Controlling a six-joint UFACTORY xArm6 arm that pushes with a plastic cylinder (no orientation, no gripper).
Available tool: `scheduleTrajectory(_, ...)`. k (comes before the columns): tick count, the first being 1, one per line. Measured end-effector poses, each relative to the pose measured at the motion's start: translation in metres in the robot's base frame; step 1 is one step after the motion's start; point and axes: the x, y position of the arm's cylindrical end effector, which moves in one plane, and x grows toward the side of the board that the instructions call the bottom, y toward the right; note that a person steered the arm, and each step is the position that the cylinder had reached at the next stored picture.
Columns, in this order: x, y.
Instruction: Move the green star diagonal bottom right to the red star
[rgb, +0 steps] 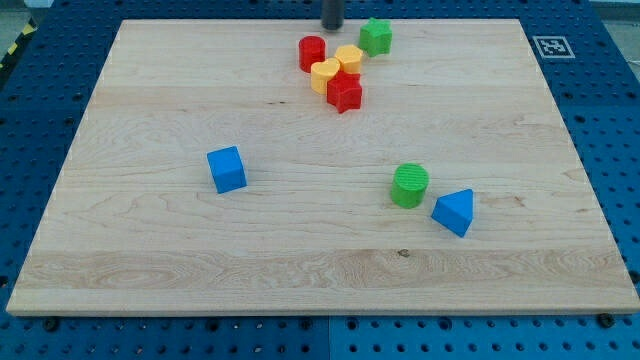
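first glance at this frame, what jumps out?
The tight cluster near the view's top: red star, two yellow blocks and a red cylinder bunched together, with the green star just off its upper right. My tip sits at the board's top edge, left of the green star. Lower right, a green cylinder and blue triangular block pair up.

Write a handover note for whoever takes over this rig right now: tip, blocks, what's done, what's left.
My tip sits at the view's top edge, just left of the green star, above the cluster, touching nothing as far as I can tell.
The green star lies up and right of the red star, with the yellow hexagon roughly between them.
Done: nothing visible; the star is not yet at its target.
Left: push the green star down to the red star's bottom right.
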Motion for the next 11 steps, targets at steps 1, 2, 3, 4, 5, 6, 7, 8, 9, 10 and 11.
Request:
scheduleTrajectory(1,0.0,0.0)
scheduleTrajectory(2,0.001,0.006)
scheduleTrajectory(3,0.007,0.018)
scheduleTrajectory(4,0.016,0.027)
scheduleTrajectory(5,0.027,0.047)
scheduleTrajectory(6,0.044,0.067)
scheduleTrajectory(7,0.064,0.082)
scheduleTrajectory(8,0.071,0.093)
scheduleTrajectory(9,0.063,0.097)
scheduleTrajectory(10,0.048,0.106)
scheduleTrajectory(11,0.047,0.107)
